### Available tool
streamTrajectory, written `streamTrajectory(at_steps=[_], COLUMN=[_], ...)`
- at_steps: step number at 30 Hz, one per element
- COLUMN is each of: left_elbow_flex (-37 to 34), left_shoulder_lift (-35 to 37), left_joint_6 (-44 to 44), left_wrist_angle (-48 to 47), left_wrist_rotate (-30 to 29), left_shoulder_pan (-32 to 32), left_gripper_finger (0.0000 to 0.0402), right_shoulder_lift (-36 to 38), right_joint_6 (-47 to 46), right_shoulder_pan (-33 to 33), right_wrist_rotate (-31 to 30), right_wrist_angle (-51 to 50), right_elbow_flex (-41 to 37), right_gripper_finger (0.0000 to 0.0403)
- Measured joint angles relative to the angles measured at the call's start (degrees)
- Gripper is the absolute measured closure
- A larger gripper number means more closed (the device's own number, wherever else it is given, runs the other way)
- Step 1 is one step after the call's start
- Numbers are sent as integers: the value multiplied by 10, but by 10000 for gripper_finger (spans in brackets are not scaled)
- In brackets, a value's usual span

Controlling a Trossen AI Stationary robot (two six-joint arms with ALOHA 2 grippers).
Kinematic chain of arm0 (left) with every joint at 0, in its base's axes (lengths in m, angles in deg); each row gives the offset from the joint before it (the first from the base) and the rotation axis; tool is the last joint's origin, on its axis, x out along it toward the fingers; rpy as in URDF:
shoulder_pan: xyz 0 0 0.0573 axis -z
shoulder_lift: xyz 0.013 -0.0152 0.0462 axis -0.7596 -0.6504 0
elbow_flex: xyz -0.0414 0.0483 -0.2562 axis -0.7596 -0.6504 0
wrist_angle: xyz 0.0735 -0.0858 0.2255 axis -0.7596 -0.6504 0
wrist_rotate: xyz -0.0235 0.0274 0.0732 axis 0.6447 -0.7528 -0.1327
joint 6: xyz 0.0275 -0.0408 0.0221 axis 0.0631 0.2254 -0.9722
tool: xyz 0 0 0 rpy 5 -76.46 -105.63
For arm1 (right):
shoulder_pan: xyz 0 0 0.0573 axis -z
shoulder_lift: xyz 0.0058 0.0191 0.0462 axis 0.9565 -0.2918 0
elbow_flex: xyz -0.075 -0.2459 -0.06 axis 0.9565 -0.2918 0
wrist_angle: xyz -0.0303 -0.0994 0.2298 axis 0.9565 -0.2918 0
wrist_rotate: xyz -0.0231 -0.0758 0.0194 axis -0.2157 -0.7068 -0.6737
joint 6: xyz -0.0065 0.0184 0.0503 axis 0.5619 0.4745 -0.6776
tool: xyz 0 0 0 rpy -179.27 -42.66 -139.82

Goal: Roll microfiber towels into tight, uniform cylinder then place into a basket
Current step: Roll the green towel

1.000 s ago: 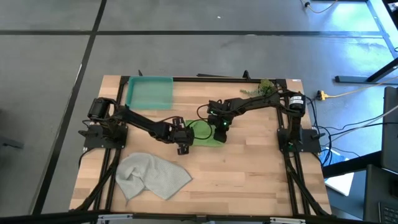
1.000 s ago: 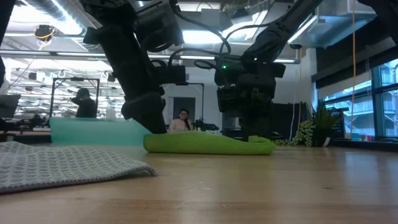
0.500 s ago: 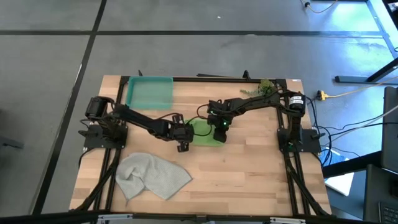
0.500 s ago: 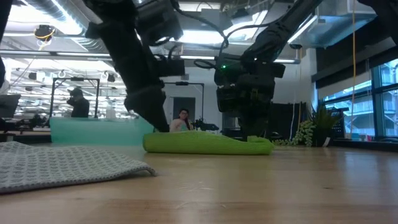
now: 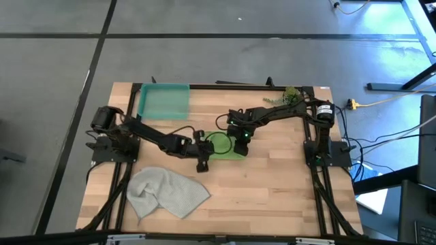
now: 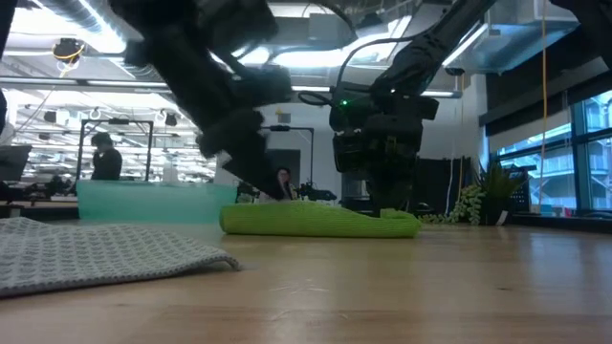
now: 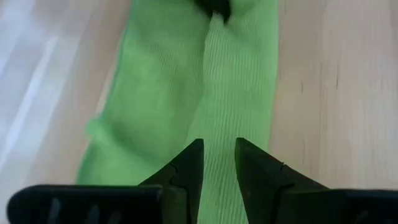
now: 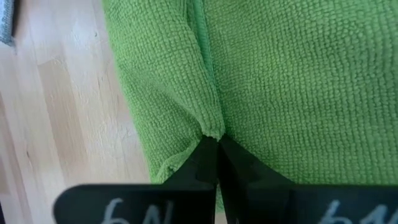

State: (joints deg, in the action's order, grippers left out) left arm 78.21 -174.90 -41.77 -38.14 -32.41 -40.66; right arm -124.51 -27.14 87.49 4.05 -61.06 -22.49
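Observation:
The lime green towel lies folded into a long, low band in the middle of the table, and also shows in the low view. My right gripper is shut on it at its right end. My left gripper stands at the band's left end, its fingers a narrow gap apart just over the cloth. The pale grey towel lies crumpled at the near left. The teal basket stands at the far left. My right gripper pinches a raised fold of the green towel between its two shut fingers, coming from above and pointing down. Around the fold the towel lies on the table. My left gripper's fingers hang over the towel's left end; whether they touch it I cannot tell.
A leafy plant sprig lies at the far right corner. Bare wood shows along the table's near right. In the low view people show in the room behind the table.
My left gripper has gone a little toward the table's right edge, closer to the green towel's left end, and it has risen slightly. My right gripper and the green towel have stayed where they were.

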Motion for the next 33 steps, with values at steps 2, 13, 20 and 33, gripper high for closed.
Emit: streamTrajectory(at_steps=[2,13,20,33], left_elbow_flex=[-8,-6,-7,-7], left_shoulder_lift=[-18,-72,-72,-73], left_joint_6=[0,14,14,15], left_wrist_angle=[22,56,54,53], left_wrist_rotate=[-4,-8,-7,-3], left_shoulder_pan=[3,6,5,5], left_gripper_finger=[315,315,315,315], right_shoulder_lift=[0,0,0,17], right_joint_6=[0,-12,-13,-47], right_shoulder_pan=[0,-1,-1,17], right_wrist_rotate=[-1,0,-1,22], right_wrist_angle=[1,0,0,-6], right_elbow_flex=[0,0,0,-2], right_gripper_finger=[398,394,365,300])
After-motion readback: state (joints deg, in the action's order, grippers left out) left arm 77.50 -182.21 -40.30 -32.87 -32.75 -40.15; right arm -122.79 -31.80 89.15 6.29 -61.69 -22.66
